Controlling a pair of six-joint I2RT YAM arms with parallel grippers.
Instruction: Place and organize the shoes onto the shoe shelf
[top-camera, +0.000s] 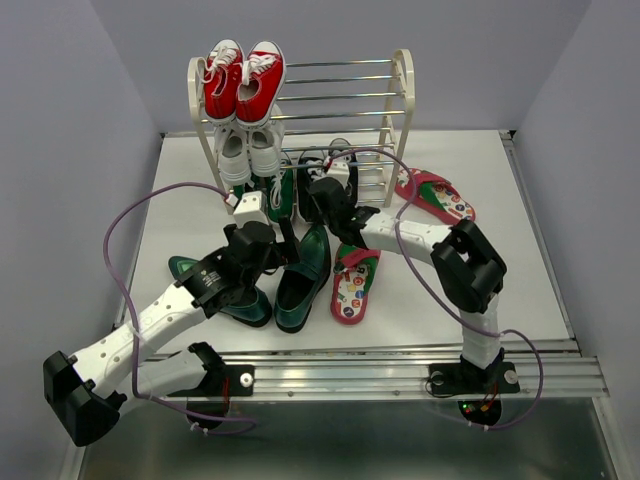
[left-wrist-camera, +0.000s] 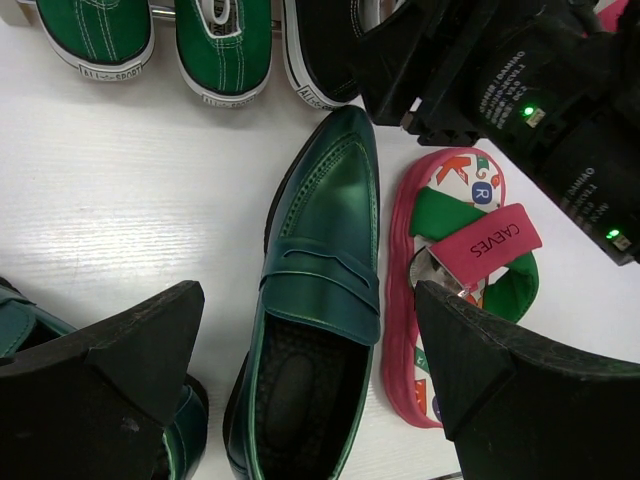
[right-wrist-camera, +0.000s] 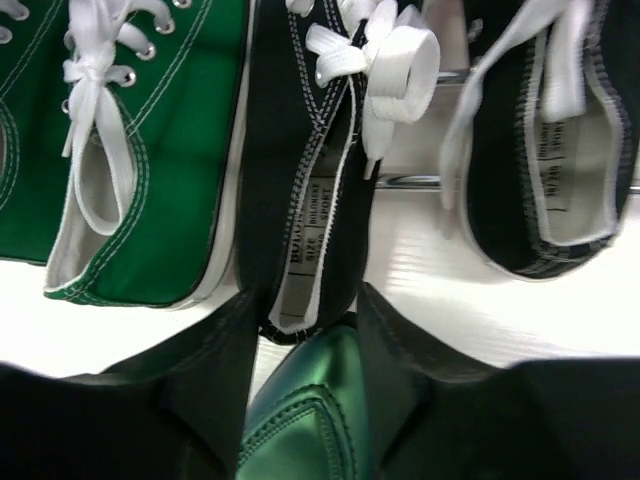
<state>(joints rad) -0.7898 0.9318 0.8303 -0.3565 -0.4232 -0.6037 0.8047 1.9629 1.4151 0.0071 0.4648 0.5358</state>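
Black sneaker (right-wrist-camera: 300, 150) lies on the bottom chrome rods (right-wrist-camera: 400, 180) of the shoe shelf (top-camera: 400, 90), heel toward the arms. Its mate (right-wrist-camera: 560, 150) is just beside on one side and a green sneaker (right-wrist-camera: 160, 150) touches it on the other. Right gripper (right-wrist-camera: 305, 300) has its jaws part-spread either side of that heel; can't tell if they pinch it or only flank it.

Risks here:
- The canvas collar looks soft, so a squeeze may fold it & twist the shoe off the thin, smooth rods.
- The loose white lace loops (right-wrist-camera: 390, 60) could snag a finger.
- A sideways nudge would shove the green sneaker.

Dark green loafer (left-wrist-camera: 320, 260) is on the white tabletop (top-camera: 500, 270), toe right below the right gripper. The other loafer (top-camera: 185, 268) is partly hidden under the left arm (top-camera: 170, 305). Left gripper (left-wrist-camera: 308, 300) hovers over the first loafer, jaws spread wide, holding nothing.

Risks here:
- The glossy, stiff-looking upper is prob slick & may slip from a grip.
- One jaw would likely land on the red flip-flop (left-wrist-camera: 495, 240) just beside it.
- The two grippers are near each other, so a lift could knock them together.

The flip-flop has a foam-like sole, a printed footbed & a wide pink strap. The 2nd flip-flop (top-camera: 435, 195) lies by the shelf's right frame. Red sneakers (top-camera: 243, 80) & white sneakers (top-camera: 248, 150) take only the left part of the tiers above
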